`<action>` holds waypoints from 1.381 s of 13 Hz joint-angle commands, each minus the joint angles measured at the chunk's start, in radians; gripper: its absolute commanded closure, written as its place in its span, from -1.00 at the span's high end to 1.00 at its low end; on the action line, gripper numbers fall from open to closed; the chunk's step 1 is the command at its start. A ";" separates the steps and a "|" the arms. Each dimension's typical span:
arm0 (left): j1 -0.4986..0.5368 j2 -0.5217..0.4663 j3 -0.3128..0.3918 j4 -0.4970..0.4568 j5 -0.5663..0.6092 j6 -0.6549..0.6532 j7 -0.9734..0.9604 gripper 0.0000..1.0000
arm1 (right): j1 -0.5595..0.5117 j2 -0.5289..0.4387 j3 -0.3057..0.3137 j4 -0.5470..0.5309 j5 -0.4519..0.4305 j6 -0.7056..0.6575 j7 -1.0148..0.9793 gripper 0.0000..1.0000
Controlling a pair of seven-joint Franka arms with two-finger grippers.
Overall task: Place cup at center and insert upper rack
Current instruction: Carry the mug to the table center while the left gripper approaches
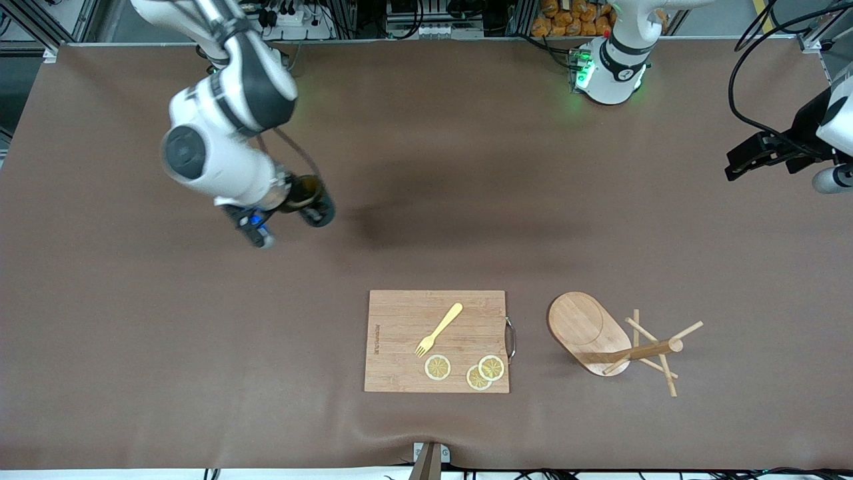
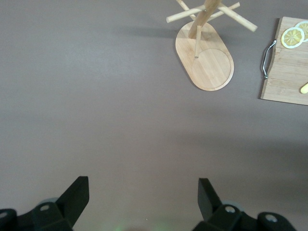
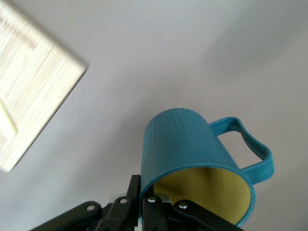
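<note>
1. Up in the air over the right arm's end of the table, the cup (image 3: 192,154) is held by the right gripper (image 1: 293,200). Its two fingers are pinched tight on the cup's rim, and the cup is tipped, so the yellow inside is seen in the right wrist view.
2. The middle of the table (image 1: 426,167) is not reached yet, so the cup is not set down. This first job is judged as only partly done.
3. Nearer the front camera, a cutting board (image 1: 436,341) is seen with a yellow fork (image 1: 440,328) and three lemon slices (image 1: 466,370) on it. None of these are touched.
4. Beside the board, toward the left arm's end, the upper rack (image 1: 610,337) is found standing on its base with its pegs up in the air. It is not picked up, so the second job is not started.
5. Over the left arm's end of the table, the left gripper (image 2: 142,197) is held up with its fingers spread wide and nothing in them. This arm is waiting.
</note>
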 commanded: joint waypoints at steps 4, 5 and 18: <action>-0.003 0.001 -0.005 0.015 0.012 -0.008 -0.015 1.00 | 0.241 0.136 -0.016 0.171 0.048 0.067 0.308 -1.00; -0.004 -0.001 -0.005 0.015 0.012 -0.008 -0.015 1.00 | 0.269 0.176 -0.016 0.215 0.048 0.067 0.331 -1.00; 0.002 -0.010 -0.016 0.015 0.012 -0.012 -0.004 1.00 | 0.444 0.500 -0.017 0.397 0.032 0.188 0.356 -1.00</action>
